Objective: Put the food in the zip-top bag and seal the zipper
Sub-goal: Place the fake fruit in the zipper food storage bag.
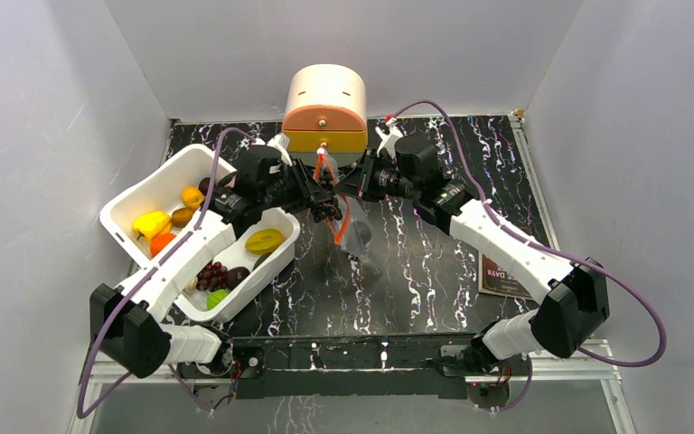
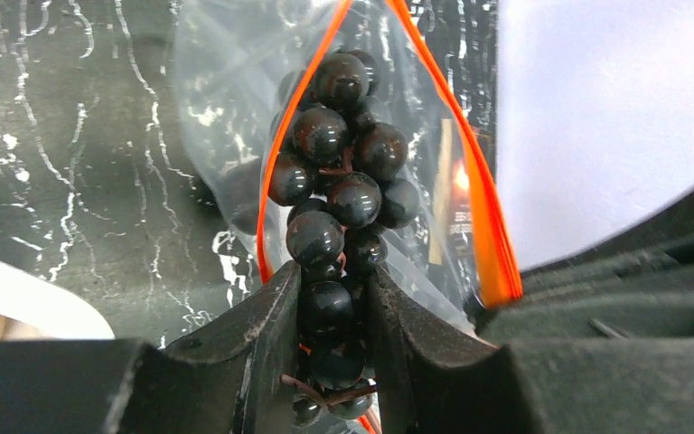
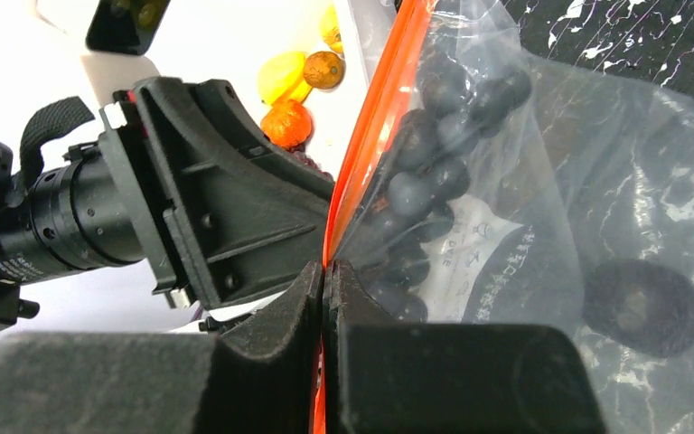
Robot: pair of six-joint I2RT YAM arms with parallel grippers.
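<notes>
A dark purple grape bunch (image 2: pixel 339 181) of the food hangs from my left gripper (image 2: pixel 332 280), which is shut on it. The bunch hangs in the open mouth of the clear zip-top bag (image 2: pixel 226 108), between the two sides of the red-orange zipper (image 2: pixel 492 235). My right gripper (image 3: pixel 325 271) is shut on the zipper (image 3: pixel 375 117) strip and holds the bag (image 1: pixel 359 237) up above the table. Through the plastic I see the grapes (image 3: pixel 434 172) and a dark round piece (image 3: pixel 642 307) lower in the bag. Both grippers meet at mid-table (image 1: pixel 330 194).
A white tub (image 1: pixel 145 185) at the left holds a yellow pepper (image 1: pixel 151 222), a star fruit (image 1: pixel 264 240), red grapes (image 1: pixel 212 274) and other pieces. A wooden bread box (image 1: pixel 325 108) stands at the back. A printed card (image 1: pixel 499 276) lies at the right.
</notes>
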